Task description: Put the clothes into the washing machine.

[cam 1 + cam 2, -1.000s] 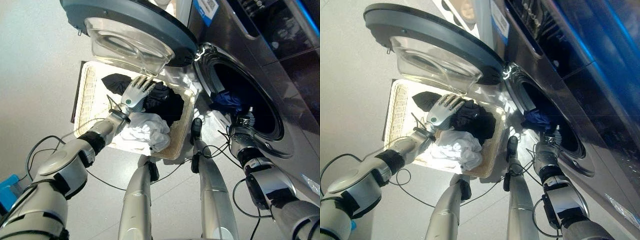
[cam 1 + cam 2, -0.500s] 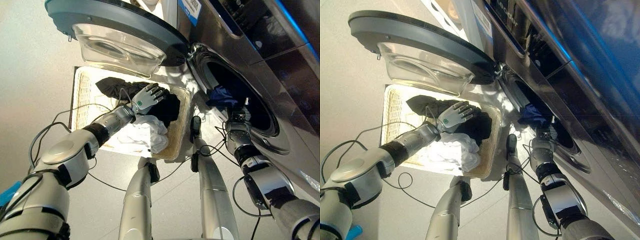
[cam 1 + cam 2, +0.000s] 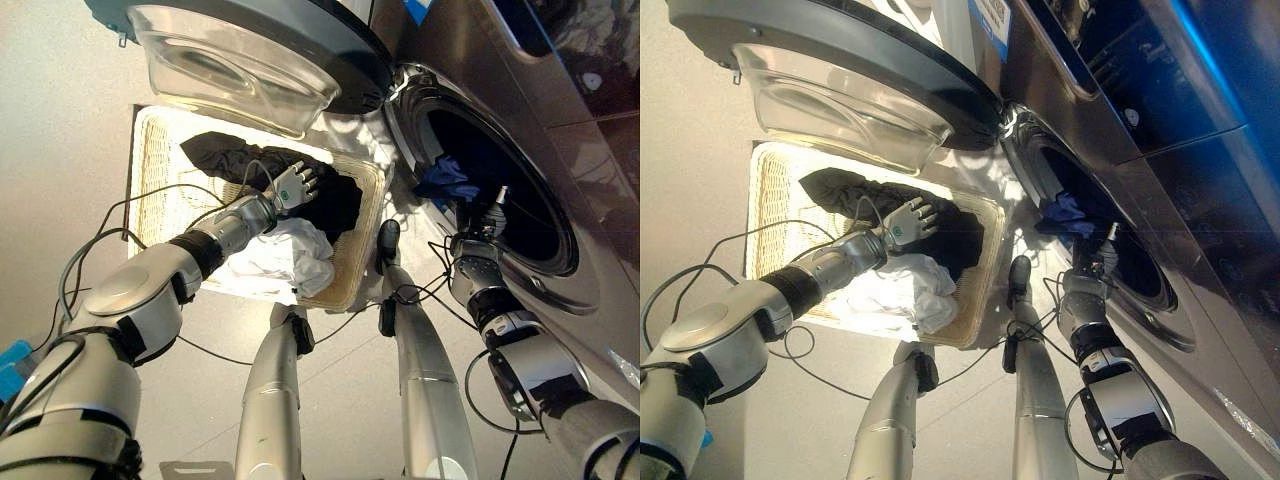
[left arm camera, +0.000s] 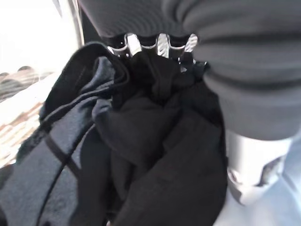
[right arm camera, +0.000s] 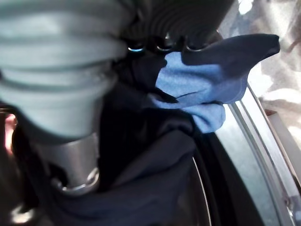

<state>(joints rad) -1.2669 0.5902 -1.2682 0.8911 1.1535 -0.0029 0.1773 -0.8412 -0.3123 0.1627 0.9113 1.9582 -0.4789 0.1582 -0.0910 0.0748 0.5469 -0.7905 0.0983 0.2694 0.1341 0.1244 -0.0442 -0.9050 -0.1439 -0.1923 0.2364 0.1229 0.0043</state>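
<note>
In the wicker basket [image 3: 160, 170] at your left, the left hand [image 3: 291, 187] rests with fingers spread on the black garment [image 3: 335, 205], a white one [image 3: 285, 258] beside it. At the right, the right hand [image 3: 493, 225] sits at the drum mouth [image 3: 490, 185] by blue cloth [image 3: 445, 180]; I can't tell its fingers' state. Lift carelessly and a black sleeve may snag on the rim.

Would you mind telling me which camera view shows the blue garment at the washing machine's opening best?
The right wrist view: the blue garment shows large there, draped over the drum's rim beside the right hand. The eye views show it as a small blue patch in the opening. The left wrist view faces the black clothes.
</note>
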